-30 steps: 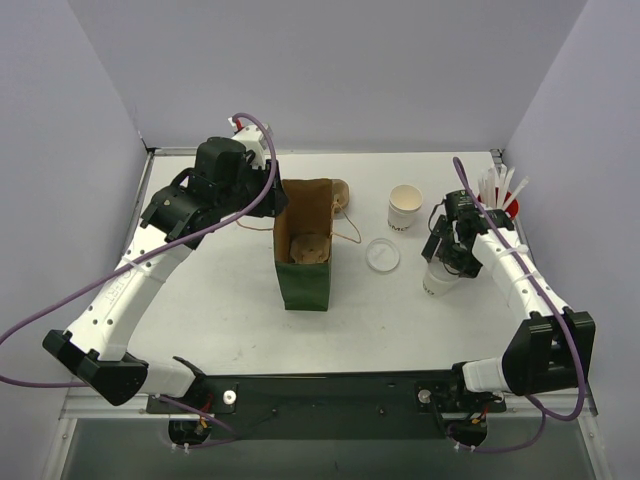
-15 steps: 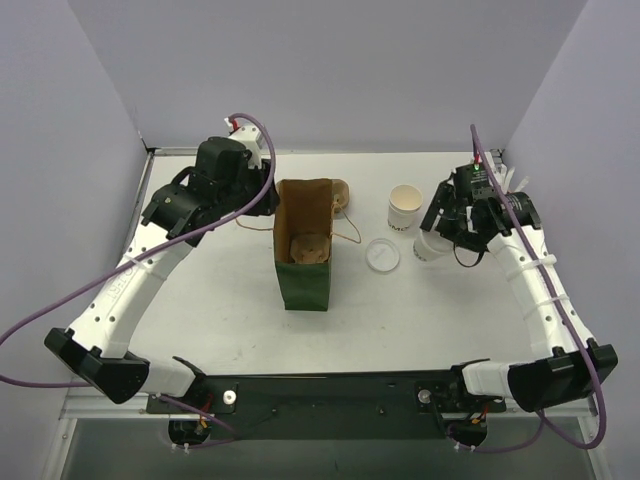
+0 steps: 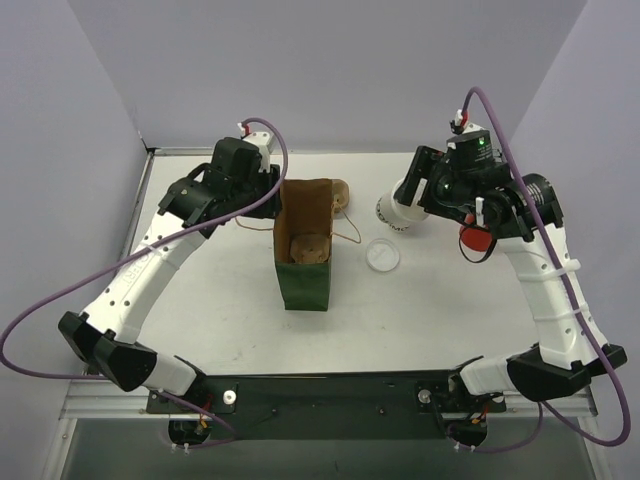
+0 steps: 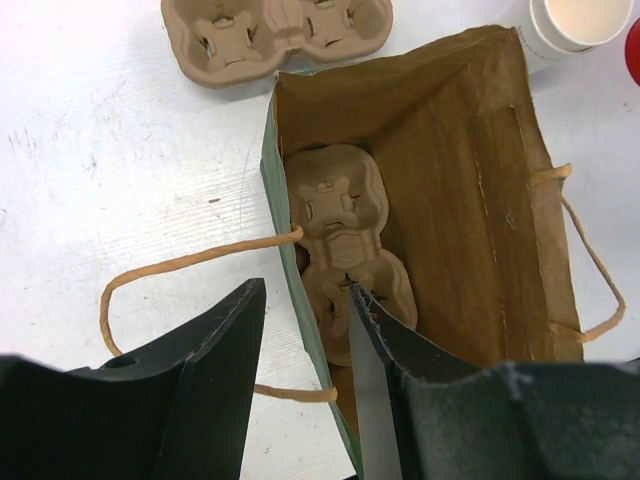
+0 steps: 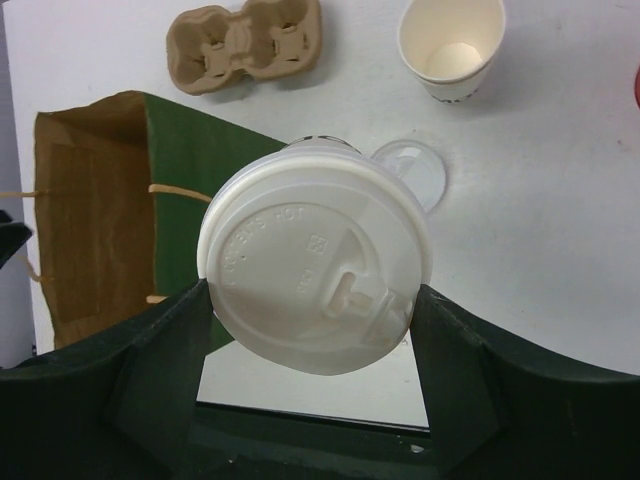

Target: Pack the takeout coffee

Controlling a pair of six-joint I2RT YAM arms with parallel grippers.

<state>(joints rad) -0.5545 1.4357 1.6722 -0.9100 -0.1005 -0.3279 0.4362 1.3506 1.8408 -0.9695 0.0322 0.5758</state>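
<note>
My right gripper (image 5: 312, 292) is shut on a white takeout cup with a whitish lid (image 5: 315, 260) and holds it in the air. In the top view this cup (image 3: 393, 210) hangs right of the bag under the gripper (image 3: 415, 195). A second white cup (image 5: 450, 45) stands open and lidless on the table; its rim also shows in the left wrist view (image 4: 575, 20). Its loose lid (image 3: 382, 255) lies on the table. My left gripper (image 4: 305, 295) is open, its fingers straddling the left wall of the green paper bag (image 4: 450, 180), (image 3: 305, 285).
A brown pulp carrier (image 4: 345, 240) lies in the bag's bottom. Another carrier (image 5: 245, 45) lies on the table behind the bag (image 5: 90, 200). A red cup (image 3: 475, 238) shows partly under the right arm. The bag's twine handles (image 4: 180, 265) hang outward.
My right gripper has lifted the lidded cup off the table's right side and carried it up and left toward the bag. My left gripper has lowered slightly at the bag's wall.
</note>
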